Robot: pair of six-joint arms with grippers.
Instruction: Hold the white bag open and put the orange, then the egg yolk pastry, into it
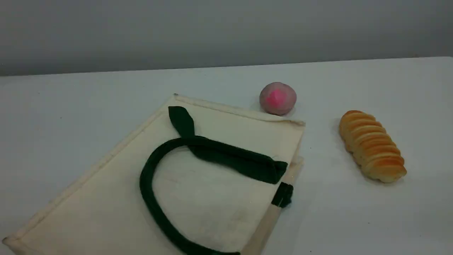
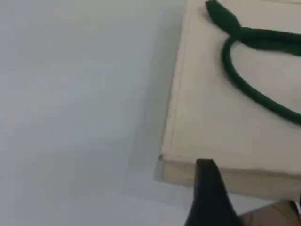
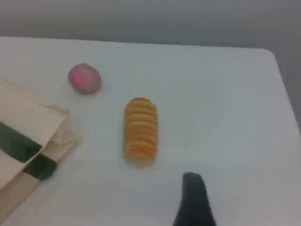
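Note:
The white bag (image 1: pixel 106 198) lies flat and closed on the table, its dark green handle (image 1: pixel 143 184) looped across the top face and a green tab (image 1: pixel 283 194) at the rim on the right. The left wrist view shows the bag (image 2: pixel 211 122) from its near corner, with my left gripper's fingertip (image 2: pixel 208 186) just in front of that corner and nothing against it. My right gripper's fingertip (image 3: pixel 193 195) hangs over bare table to the right of the bag's rim (image 3: pixel 28 117). The orange is out of view. Neither arm shows in the scene view.
The egg yolk pastry, a greyish-pink ball with a magenta spot (image 1: pixel 277 98) (image 3: pixel 84 78), sits just behind the bag's far right corner. A long ridged golden bread (image 1: pixel 371 146) (image 3: pixel 140 131) lies to the right of the bag. A tan-brown patch (image 2: pixel 275 217) that I cannot identify shows below the bag.

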